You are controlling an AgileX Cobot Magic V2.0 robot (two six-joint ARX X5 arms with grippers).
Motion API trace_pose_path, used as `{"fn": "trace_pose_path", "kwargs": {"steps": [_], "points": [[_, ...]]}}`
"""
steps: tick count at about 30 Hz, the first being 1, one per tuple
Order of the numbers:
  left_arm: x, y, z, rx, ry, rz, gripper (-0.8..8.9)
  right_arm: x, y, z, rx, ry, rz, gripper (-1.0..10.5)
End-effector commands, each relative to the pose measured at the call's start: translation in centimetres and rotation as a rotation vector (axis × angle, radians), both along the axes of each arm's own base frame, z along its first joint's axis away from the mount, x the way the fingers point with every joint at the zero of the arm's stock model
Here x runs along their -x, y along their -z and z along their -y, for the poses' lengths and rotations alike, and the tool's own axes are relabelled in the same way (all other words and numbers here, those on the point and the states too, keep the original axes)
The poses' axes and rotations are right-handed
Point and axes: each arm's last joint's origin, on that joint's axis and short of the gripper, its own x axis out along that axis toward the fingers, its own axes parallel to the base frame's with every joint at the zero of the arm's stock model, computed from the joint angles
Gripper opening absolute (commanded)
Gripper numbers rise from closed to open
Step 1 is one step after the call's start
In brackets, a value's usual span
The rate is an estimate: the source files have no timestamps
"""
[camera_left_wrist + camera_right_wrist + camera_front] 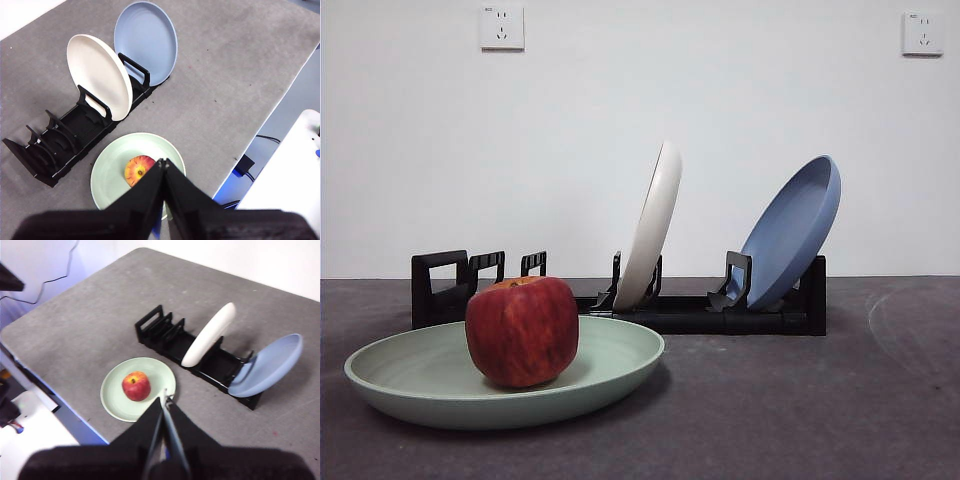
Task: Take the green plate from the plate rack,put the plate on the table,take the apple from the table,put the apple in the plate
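Observation:
The green plate lies flat on the table in front of the plate rack. The red apple sits upright in the plate. My left gripper hangs high above the plate, shut and holding nothing. My right gripper is also raised high above the table, shut and holding nothing. Neither gripper shows in the front view.
A cream-white plate and a blue plate lean in the rack's slots. The table's edge runs close beside the green plate. Wall sockets sit on the white wall behind.

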Motion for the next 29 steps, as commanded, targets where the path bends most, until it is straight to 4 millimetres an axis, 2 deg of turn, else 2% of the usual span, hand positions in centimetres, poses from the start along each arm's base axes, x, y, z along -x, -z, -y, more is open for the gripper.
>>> {"fn": "trace_pose_path", "kwargs": {"steps": [1,11,16,22,27,29], "points": [[-0.2,0.0,0.2,0.000,0.002,-0.001,-0.03,0.0,0.3,0.0,0.017,0.010,-0.021,-0.1],[-0.9,0.4,1.2,-0.024,0.004,-0.022,-0.03,0.0,0.3,0.0,0.017,0.010,-0.021,-0.1],[-1.4,0.3,0.4,-0.015,-0.060,-0.015,-0.03,0.0,0.3,0.0,0.018,0.011,-0.022,-0.1],[-1.6,-0.5,-2.9,0.050,-0.262,0.040,-0.03,0.0,0.3,0.0,0.017,0.010,-0.021,-0.1],[-0.6,-1.5,-5.9,0.307,-0.575,0.022,-0.03,0.0,0.3,0.0,0.017,0.010,-0.021,-0.1],[0.2,-1.9,-6.8,0.348,-0.648,0.070,-0.03,0.0,0.3,0.0,0.017,0.010,-0.021,-0.1]]}}
